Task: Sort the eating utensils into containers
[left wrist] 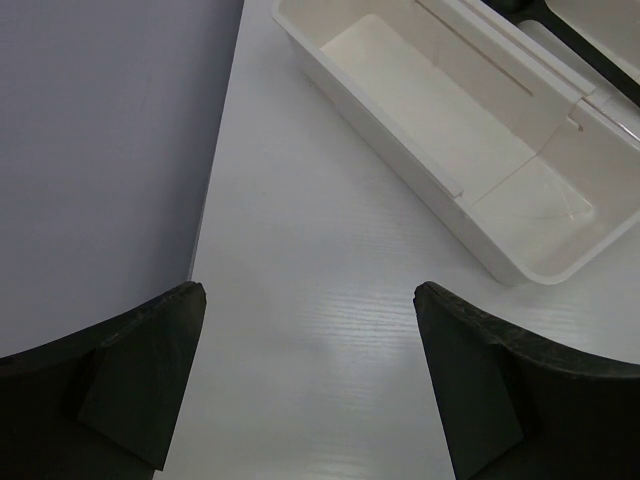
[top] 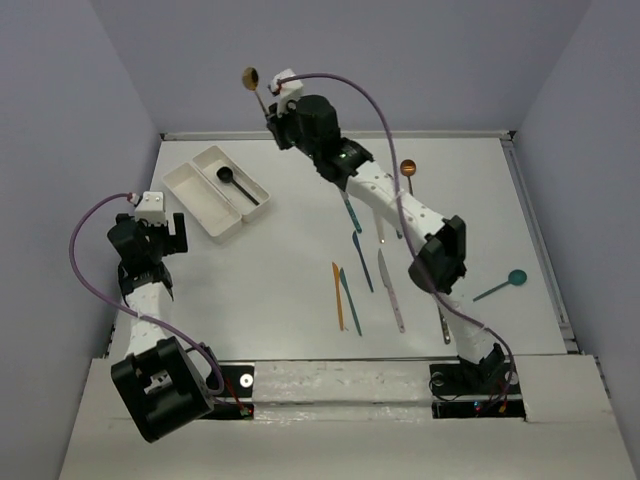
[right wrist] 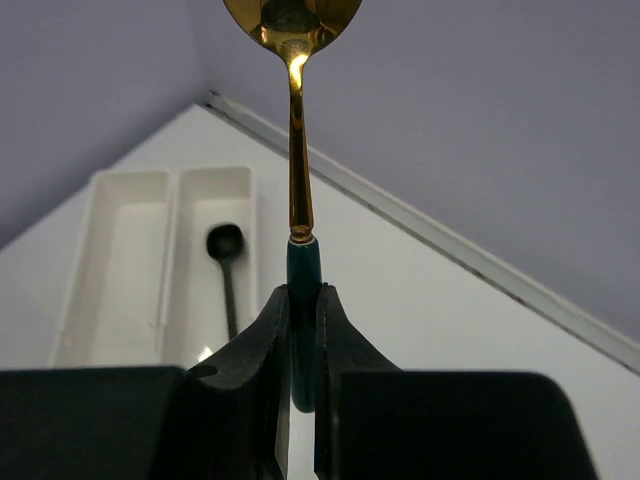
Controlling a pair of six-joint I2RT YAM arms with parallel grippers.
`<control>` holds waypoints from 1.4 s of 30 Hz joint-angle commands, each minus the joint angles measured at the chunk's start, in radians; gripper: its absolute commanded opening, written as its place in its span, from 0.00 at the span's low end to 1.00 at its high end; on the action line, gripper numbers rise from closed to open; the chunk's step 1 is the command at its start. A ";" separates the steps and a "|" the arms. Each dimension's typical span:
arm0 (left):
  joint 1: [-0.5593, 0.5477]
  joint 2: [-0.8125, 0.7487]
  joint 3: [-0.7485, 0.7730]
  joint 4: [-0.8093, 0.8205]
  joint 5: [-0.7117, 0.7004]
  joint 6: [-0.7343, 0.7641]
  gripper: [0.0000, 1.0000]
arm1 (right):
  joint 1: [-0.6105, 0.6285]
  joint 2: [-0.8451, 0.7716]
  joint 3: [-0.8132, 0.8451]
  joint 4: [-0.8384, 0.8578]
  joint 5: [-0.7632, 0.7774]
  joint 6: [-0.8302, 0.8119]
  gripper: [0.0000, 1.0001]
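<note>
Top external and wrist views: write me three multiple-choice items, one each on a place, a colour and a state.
1. Where does the black spoon lie?
A) inside a white tray compartment
B) loose outside the tray
C) held in the air

2. What colour is the bowl of the held spoon in the right gripper?
A) black
B) gold
C) cream

3. How is the left gripper?
A) shut on a utensil
B) shut on the tray
C) open, empty

Key:
1 A, it rests inside one compartment.
2 B, the right wrist view shows a shiny gold bowl.
3 C, its jaws stand wide apart with nothing between.
</note>
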 commanded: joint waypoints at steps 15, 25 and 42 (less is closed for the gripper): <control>0.004 0.022 -0.051 0.133 -0.041 0.007 0.99 | 0.103 0.563 0.319 0.543 -0.243 0.031 0.00; 0.004 0.003 -0.057 0.134 -0.035 0.008 0.99 | 0.121 0.575 0.221 0.426 -0.228 0.020 0.00; 0.006 -0.011 -0.061 0.134 -0.037 0.013 0.99 | 0.130 0.549 0.169 0.403 -0.143 0.100 0.41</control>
